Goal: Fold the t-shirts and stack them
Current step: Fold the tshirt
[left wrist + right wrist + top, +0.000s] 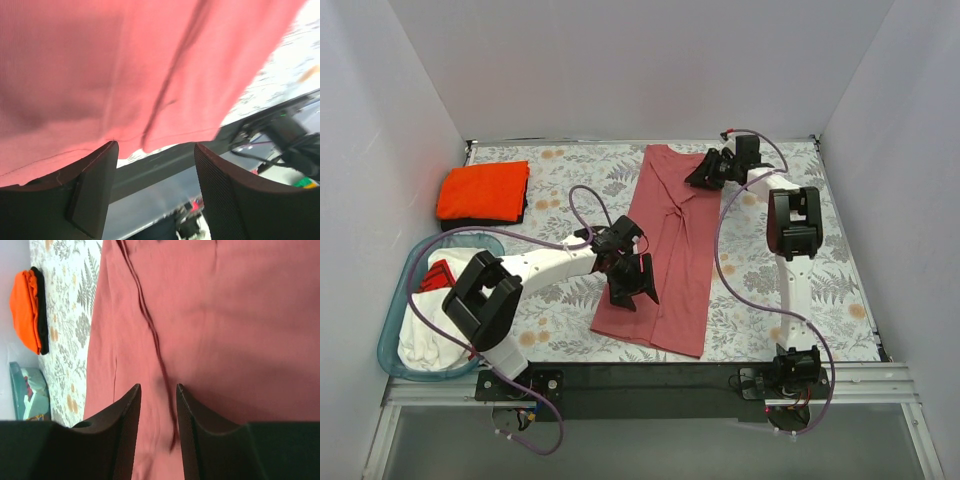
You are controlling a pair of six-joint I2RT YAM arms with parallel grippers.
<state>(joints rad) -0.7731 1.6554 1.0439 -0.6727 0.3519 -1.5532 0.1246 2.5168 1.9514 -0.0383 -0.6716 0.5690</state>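
- The table [850, 270] in front of me has a pale cover printed with leaves and flowers, and everything else lies on it.
- The dusty rose-red t-shirt [675, 250] lies flat down the middle of the table. It is folded lengthwise into a long strip that runs from the far edge almost to the near edge. A crease and some puckers cross it about a third of the way down.
- A translucent blue bin [388, 335] sits at the near left corner. It holds a heap of white cloth [425, 335], with a bit of red cloth [440, 272] at its far end.
- The bright orange t-shirt [482, 190] lies folded at the far left of the table, well apart from the rose-red one.
- The black t-shirt [42, 315] lies directly under the orange one, and only its edge shows.
- My left end effector [155, 150] hangs over the near left edge of the rose-red t-shirt. It is released, its fingers spread wide with nothing between them, and the hem shows just beyond the tips.
- My right end effector [158, 387] is at the far right corner of the same shirt, pointing down at the cloth. Its fingers are parted by a narrow gap, and I see no cloth pinched between them.
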